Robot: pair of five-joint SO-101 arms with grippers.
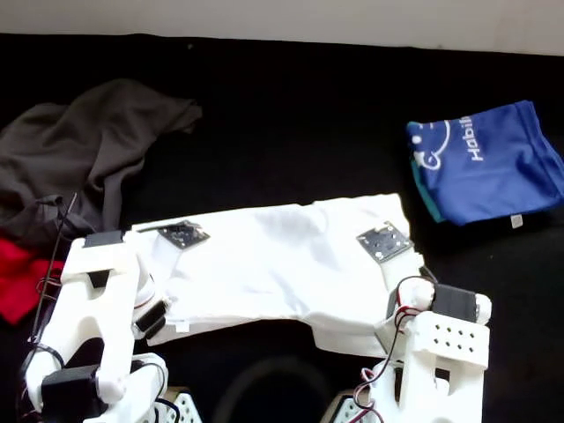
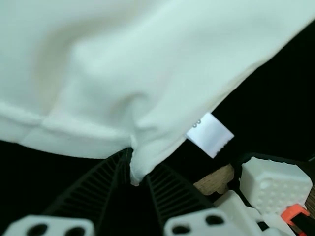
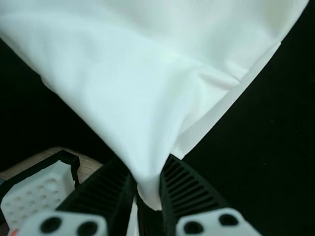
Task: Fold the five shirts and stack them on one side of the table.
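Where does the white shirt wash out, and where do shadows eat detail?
High view: the white shirt is bright, with only faint grey creases; the grey shirt nearly merges with the black table. Left wrist view: soft shadows mark the folds; the left hand has dark fingers that blend into the table. Right wrist view: same, with the right hand dark under lit cloth.

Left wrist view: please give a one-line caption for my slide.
Left gripper pinching the edge of a white shirt over the black table.
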